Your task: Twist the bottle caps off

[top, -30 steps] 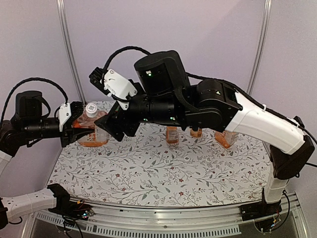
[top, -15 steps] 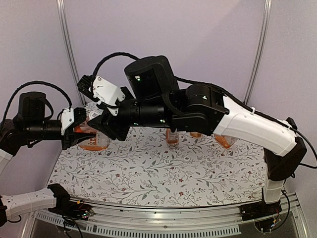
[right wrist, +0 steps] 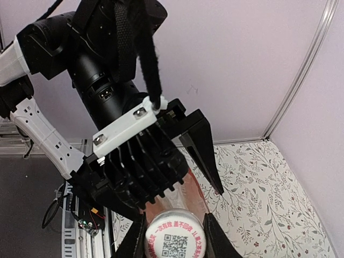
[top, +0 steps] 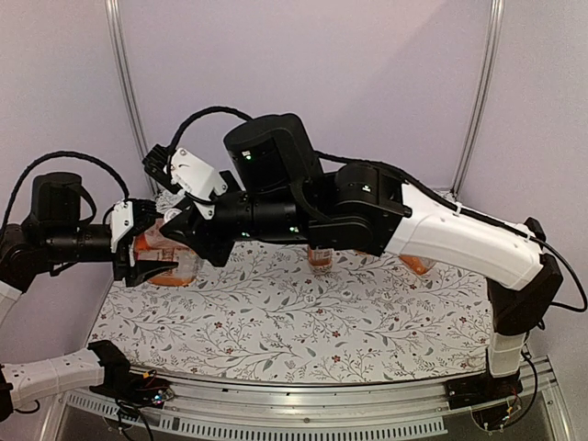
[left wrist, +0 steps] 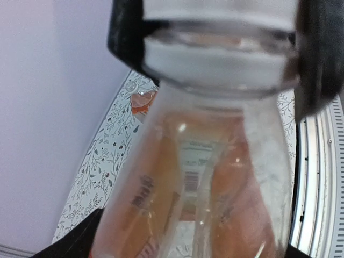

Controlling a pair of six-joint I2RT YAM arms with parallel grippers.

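A second ago the right claw (right wrist: 176,239) hung wide open beside the bottle (left wrist: 199,183), and the cap (left wrist: 220,62) was bare in the top view. Now it has come down and clenched on the cap. The right wrist view shows a finger pressed to each side of the printed top, and the left wrist view shows dark fingers at both edges of the cap. Over the same second the left claw (top: 161,243), which had been clamped on the bottle's body, has let its fingers spread. From above they now bracket the bottle loosely, and the right wrist view shows one finger standing clear of the neck. The bottle is held in the air over the far left of the table (top: 303,312), between the two claws, with its cap on. The other bottles (top: 319,254) wait along the back edge, their tops hidden by the right arm. My reading is that the twist is about to begin. With the left claw loosened the bottle has little bracing, so a turn may spin the whole bottle rather than free the thread. The left claw probably needs to clamp again first.
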